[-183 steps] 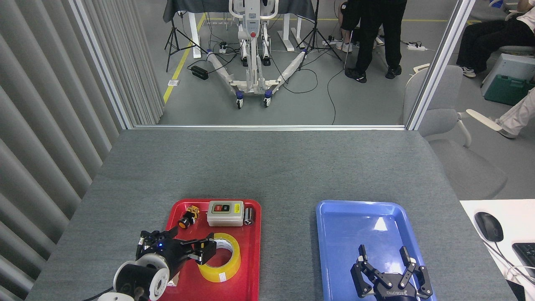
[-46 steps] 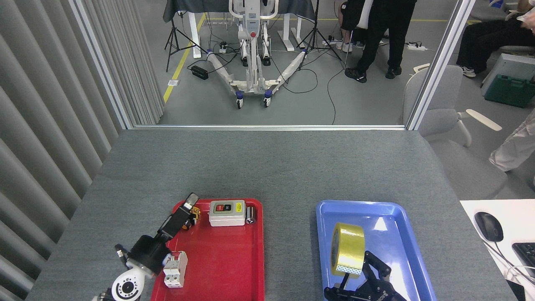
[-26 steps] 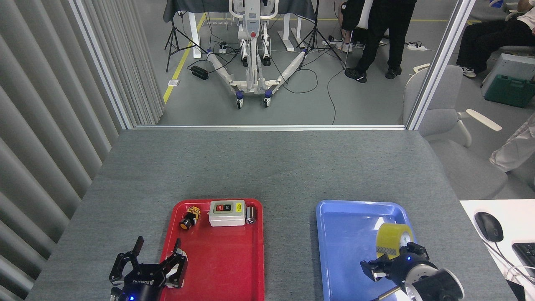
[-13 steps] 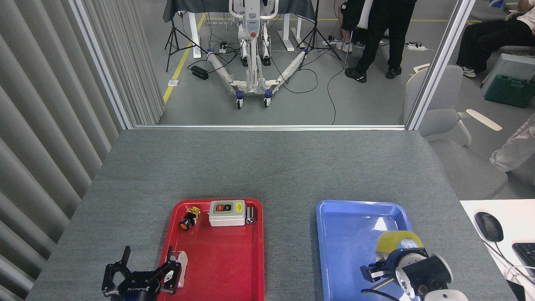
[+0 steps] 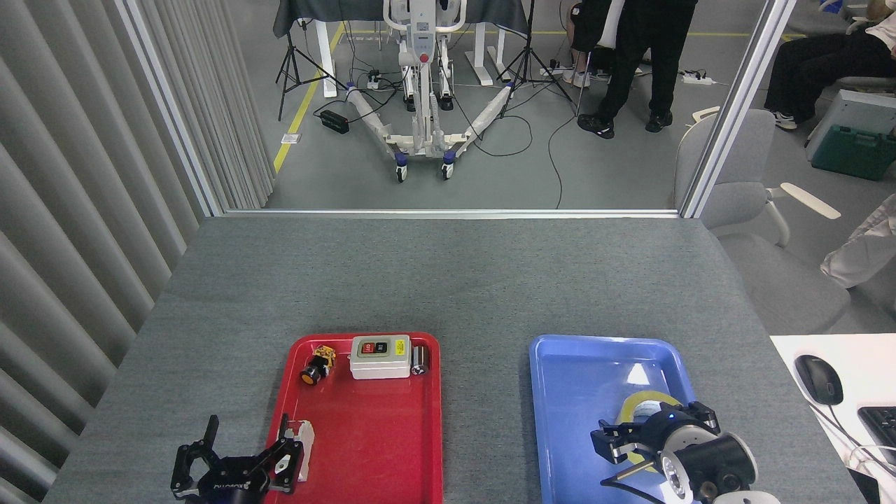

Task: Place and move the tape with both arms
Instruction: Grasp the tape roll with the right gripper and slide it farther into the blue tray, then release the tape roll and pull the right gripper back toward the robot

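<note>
tape: lay flat in blue tray, right side, under my right gripper.
right gripper: over the tape, grip state unclear, mostly hidden.
left gripper: spread, empty.
tip: release fully, lift straight.

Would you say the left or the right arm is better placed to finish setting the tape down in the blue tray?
Right. The right gripper is over the blue tray, right at the tape. The left gripper hangs open by the red tray, far from it.
</note>
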You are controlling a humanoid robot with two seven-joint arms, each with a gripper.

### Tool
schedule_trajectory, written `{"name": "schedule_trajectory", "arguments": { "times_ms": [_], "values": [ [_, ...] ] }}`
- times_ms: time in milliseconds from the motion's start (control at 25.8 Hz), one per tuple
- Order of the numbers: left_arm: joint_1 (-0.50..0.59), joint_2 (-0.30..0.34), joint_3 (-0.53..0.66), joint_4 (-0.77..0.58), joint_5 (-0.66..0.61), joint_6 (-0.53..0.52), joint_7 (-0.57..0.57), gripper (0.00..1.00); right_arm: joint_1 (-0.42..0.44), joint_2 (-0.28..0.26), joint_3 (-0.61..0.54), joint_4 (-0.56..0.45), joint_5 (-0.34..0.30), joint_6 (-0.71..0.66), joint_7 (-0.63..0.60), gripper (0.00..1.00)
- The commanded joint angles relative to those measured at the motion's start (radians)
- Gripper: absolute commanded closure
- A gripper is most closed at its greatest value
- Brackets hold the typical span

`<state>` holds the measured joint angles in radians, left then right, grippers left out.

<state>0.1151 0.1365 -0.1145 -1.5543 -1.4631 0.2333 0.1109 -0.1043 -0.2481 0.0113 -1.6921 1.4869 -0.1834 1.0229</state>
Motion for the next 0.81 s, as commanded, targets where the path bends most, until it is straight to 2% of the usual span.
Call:
{"name": "schedule_trajectory", "arguments": {
  "times_ms": [0,155,271,388,465,775],
  "values": [
    [0.0,0.003,0.003,-0.012,0.037,-0.012,-0.007,0.0,0.034,0.001,-0.007,-0.003,-0.109,0.021,-0.219,0.01],
    [0.0,0.02,0.023,-0.052,0.199,-0.08,-0.008,0.0,0.072,0.02,-0.017,0.002,-0.149,0.033,-0.569,0.01],
    [0.001,0.026,0.035,-0.066,0.205,-0.186,0.006,0.0,0.112,0.058,-0.019,0.003,-0.189,0.058,-0.863,0.01],
    [0.001,0.025,0.047,-0.07,0.204,-0.253,0.009,0.0,0.138,0.085,-0.02,0.006,-0.186,0.064,-1.081,0.01],
    [0.003,0.018,0.059,-0.07,0.204,-0.259,0.009,0.0,0.149,0.104,-0.02,0.009,-0.182,0.078,-1.133,0.01],
    [0.001,-0.005,0.111,-0.073,0.205,-0.336,-0.01,0.0,0.172,0.119,-0.01,0.043,-0.12,0.182,-1.132,0.01]
  ]
}}
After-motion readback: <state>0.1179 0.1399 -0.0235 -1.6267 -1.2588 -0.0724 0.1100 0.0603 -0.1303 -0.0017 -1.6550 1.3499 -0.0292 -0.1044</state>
